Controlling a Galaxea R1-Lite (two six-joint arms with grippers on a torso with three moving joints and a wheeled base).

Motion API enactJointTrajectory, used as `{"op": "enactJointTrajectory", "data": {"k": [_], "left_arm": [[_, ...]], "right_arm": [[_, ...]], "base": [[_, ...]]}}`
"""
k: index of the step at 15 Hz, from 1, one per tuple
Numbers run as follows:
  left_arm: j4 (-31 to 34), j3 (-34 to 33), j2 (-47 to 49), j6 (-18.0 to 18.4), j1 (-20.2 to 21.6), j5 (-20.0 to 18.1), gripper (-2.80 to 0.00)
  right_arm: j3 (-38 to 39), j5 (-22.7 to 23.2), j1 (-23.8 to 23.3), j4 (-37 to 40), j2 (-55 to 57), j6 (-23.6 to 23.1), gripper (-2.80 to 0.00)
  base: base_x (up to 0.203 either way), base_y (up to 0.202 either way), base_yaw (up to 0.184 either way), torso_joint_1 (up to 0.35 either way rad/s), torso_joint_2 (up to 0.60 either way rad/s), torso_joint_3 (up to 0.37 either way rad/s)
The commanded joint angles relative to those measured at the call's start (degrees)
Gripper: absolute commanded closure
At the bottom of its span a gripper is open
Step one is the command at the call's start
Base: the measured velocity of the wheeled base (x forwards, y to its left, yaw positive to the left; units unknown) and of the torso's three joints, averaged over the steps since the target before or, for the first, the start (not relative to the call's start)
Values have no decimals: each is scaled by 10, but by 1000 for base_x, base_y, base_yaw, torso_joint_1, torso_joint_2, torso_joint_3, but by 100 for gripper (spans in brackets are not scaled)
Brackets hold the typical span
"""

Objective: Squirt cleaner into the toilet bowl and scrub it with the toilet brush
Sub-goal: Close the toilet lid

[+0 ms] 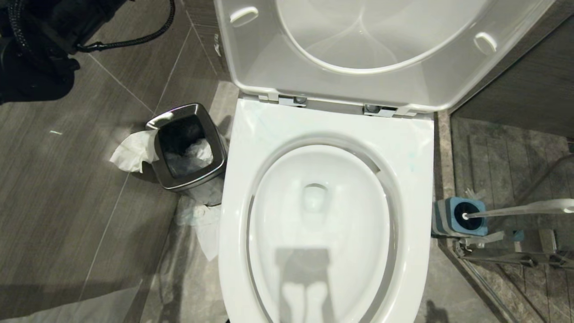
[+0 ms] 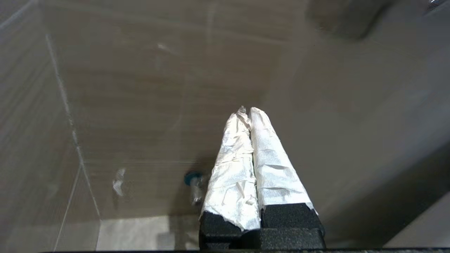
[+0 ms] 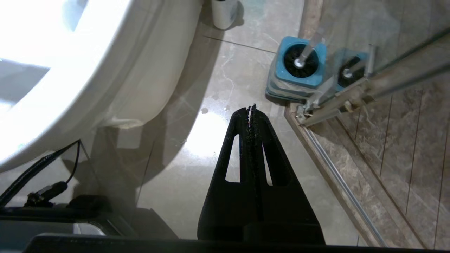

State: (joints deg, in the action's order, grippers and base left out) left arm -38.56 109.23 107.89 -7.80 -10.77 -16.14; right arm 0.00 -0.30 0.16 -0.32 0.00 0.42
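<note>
Early stage: toilet bowl (image 1: 323,251) open and unscrubbed, faint teal on rim. Toilet brush (image 1: 515,210) parked in holder (image 1: 462,217), right of bowl. Left end effector (image 2: 248,112) closed, empty, above floor; right end effector (image 3: 252,109) closed, empty, near holder. Next: open, grasp handle.

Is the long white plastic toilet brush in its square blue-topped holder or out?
In: the toilet brush stands with its black bristles inside the holder.

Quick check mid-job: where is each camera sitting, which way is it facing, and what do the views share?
Head: looks down on the toilet bowl, with the left arm at the top-left.
Left wrist: behind the shut left gripper, facing floor tiles.
Right wrist: behind the shut right gripper, facing the floor.
Shared: head and right wrist show the toilet brush and blue holder.
</note>
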Motion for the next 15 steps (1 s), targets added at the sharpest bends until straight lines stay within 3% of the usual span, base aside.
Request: {"op": "enactJointTrajectory", "data": {"k": [1,3,6,10,12,15], "left_arm": [[-2,5,4,-13,23,-4,0],[-20,5,1,-41,37,-14,0],[-51,5,-3,-106,63,-119,0],[-102,10,2,-281,103,-225,0],[-136,10,10,-310,108,-267,0],[-159,10,15,-315,95,-297,0]], "right_arm": [[0,0,0,0,1,0,0],[0,0,0,0,1,0,0],[0,0,0,0,1,0,0],[0,0,0,0,1,0,0],[0,0,0,0,1,0,0],[0,0,1,0,1,0,0]], "base": [[0,0,0,0,0,0],[0,0,0,0,0,0],[0,0,0,0,0,0],[0,0,0,0,0,0],[0,0,0,0,0,0],[0,0,0,0,0,0]]}}
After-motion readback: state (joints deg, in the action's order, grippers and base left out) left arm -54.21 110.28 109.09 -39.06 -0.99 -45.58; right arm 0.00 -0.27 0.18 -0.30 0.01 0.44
